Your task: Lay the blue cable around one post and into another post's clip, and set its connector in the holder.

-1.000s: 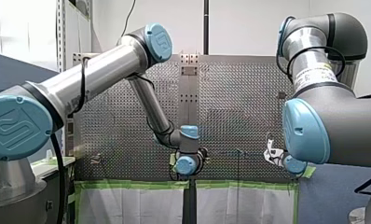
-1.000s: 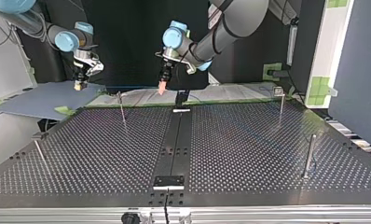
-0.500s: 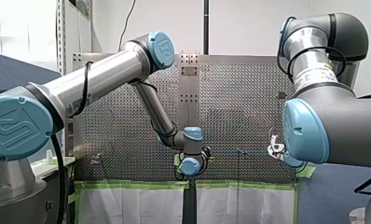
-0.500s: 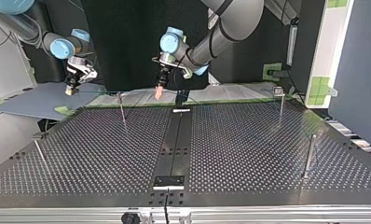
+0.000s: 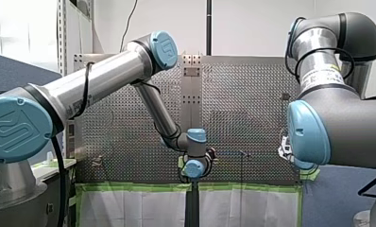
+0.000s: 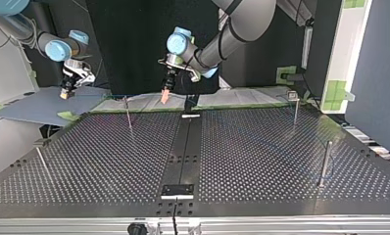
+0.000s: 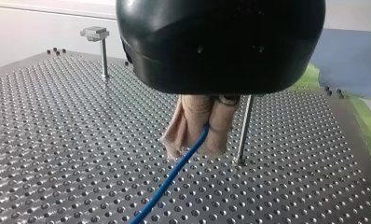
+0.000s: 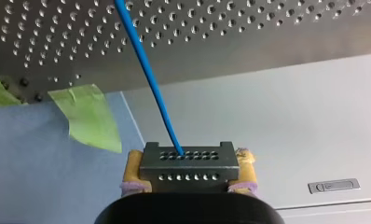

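Over the last second my right gripper (image 6: 65,92) has swung out toward the top view's left, past the table (image 6: 261,161) edge and over the sheet (image 6: 36,108); my left gripper (image 6: 165,96) has edged the same way, slightly lower; the cable (image 7: 174,176) between them now reads as a thin taut line in the top view, passing near the top of a post (image 6: 128,113). My right gripper's yellow pads (image 8: 135,171) are clamped on the connector (image 8: 188,165), which hangs off the table's side with the cable leaving its face toward the perforated plate. My left gripper's beige pads (image 7: 193,116) are pressed together on the cable, a post just beside them. I judge that slack is being taken up before routing; no wrap round a post shows, nothing sits in a clip, and the connector is well apart from any holder. As for writing, a label (image 5: 320,75) on my right arm is too small to read; the blue caps (image 5: 16,127) carry an embossed emblem, not legible words.
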Motion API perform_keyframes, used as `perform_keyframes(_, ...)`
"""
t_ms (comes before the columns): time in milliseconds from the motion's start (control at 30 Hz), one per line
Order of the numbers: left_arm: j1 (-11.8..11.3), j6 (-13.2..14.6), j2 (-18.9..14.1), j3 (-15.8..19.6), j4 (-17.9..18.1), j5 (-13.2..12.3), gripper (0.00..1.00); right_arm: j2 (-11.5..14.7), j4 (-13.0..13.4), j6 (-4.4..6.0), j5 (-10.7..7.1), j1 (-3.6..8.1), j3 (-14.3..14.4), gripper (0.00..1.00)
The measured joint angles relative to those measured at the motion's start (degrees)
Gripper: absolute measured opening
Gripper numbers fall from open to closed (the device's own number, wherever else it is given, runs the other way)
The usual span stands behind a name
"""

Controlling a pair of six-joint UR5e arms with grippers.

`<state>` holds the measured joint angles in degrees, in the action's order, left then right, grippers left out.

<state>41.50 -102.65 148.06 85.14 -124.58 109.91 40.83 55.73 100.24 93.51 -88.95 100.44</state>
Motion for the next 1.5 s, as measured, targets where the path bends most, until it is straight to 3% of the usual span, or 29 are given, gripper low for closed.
perform_keyframes(200,0.34,0.64,0.00,0.12,-1.10,0.15,0.00,0.00,-2.22,-0.96,-0.53,0.65,-0.01,0.07)
perform_keyframes(433,1.66,2.31,0.00,0.54,-2.04,0.26,0.00,0.00,-2.88,-1.07,-0.86,0.78,-0.02,0.07)
perform_keyframes(800,1.82,1.35,0.86,1.34,1.55,0.34,0.00,0.00,-1.04,-1.21,-3.19,0.82,-0.02,0.07)
perform_keyframes(1100,1.88,1.14,3.23,1.17,2.04,0.37,0.00,-0.01,0.12,-0.86,-3.41,1.00,-0.01,0.07)
perform_keyframes(1500,0.98,0.73,3.39,0.48,3.12,0.10,0.00,-0.06,0.73,-0.47,-3.56,1.22,-0.01,0.07)
